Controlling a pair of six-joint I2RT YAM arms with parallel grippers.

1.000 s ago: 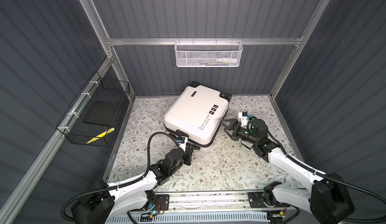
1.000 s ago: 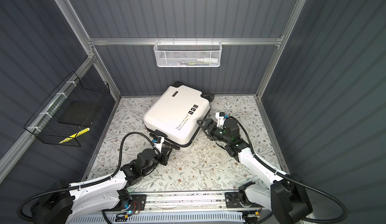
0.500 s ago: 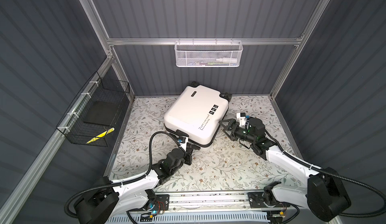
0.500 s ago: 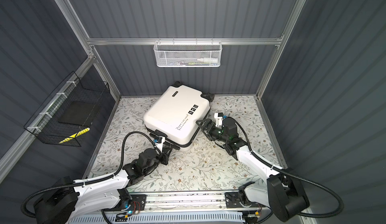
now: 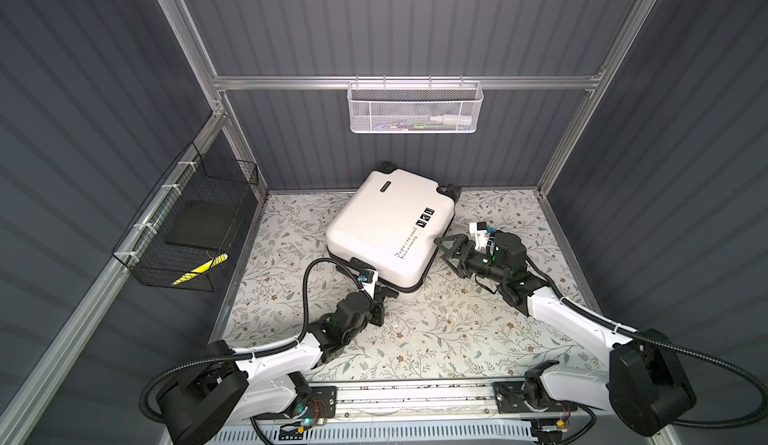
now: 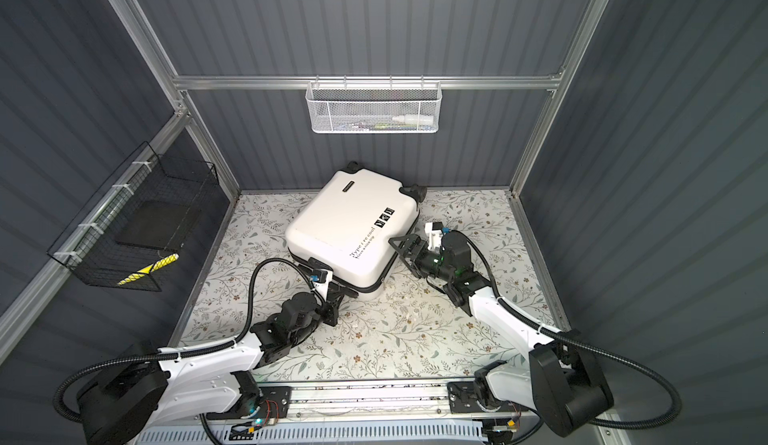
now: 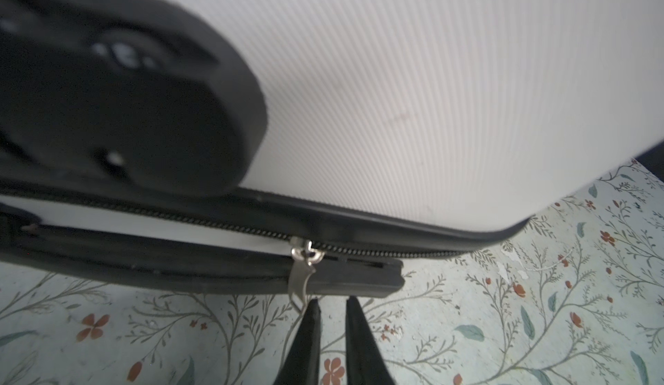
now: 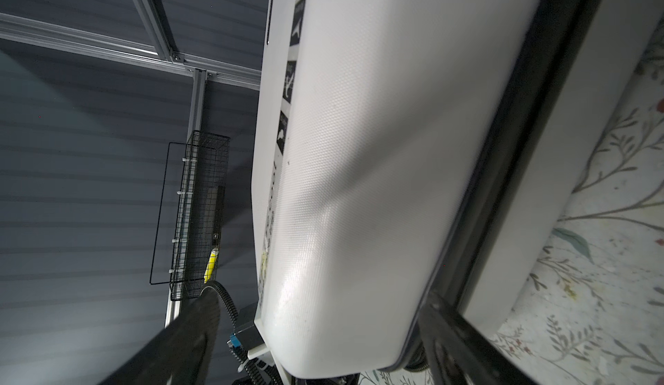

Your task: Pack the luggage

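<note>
Right arm has barely moved over the last second: its hand was already by the small white hard-shell suitcase and is still up against the long side nearest it. Left arm has barely shifted.

Suitcase lies flat and closed on the floral-patterned desk, back-centre, black wheels toward the rear wall.

Right hand: spread wide and holding nothing. Wrist view shows one finger over the top shell and the other low by the black zip seam. Can't tell whether either actually touches.

Left hand: at the near short edge, fingers narrowed to a slit, not quite pressed together, nothing between them. The silver zipper pull hangs just beside one fingertip, on its outer side, not in the gap.

My read is that we're on the unzip step, so very early. Nothing looks packed, and there's stuff in the white mesh wall basket and the black wire basket.

Next, left needs to open a touch, sidestep until the tab sits between the tips, pinch, then drag along the track. The tab is thin and free-hanging, so it will probably slip easily. Right should brace the shell so the case doesn't slide.
</note>
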